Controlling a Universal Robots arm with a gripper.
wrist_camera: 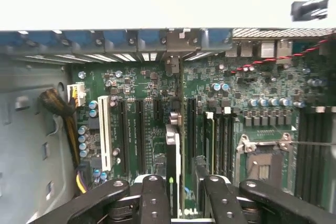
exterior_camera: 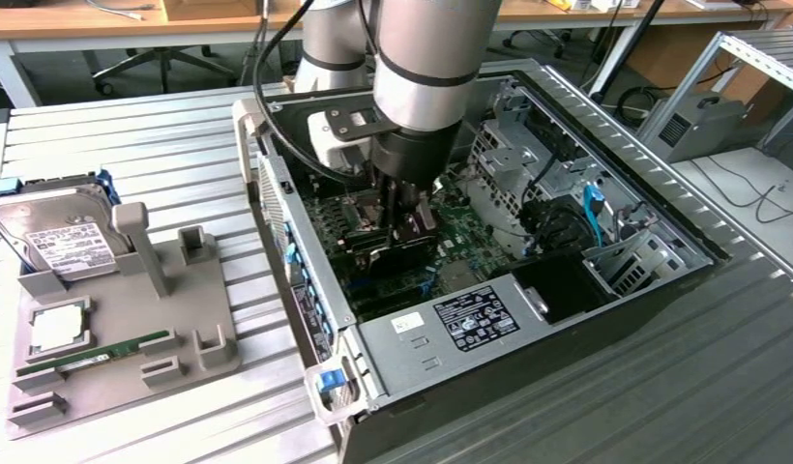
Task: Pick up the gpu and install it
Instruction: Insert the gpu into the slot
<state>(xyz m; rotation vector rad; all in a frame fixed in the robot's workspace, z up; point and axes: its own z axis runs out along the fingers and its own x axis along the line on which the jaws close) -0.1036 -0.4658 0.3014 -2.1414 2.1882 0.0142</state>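
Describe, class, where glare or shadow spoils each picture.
Wrist view: the computer case wall behind the green board is washed out to white; the hand sits dark in the foreground. Exterior view: even light, with shadow inside the case under the arm.

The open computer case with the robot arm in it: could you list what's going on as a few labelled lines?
Gripper: inside the open grey metal computer case, over the green motherboard
Holding: thin black gpu card, edge-on between the fingers, standing over the black slots
Jaws: shut on the card
Beside the case: grey parts stand with silver hard drive and green RAM stick
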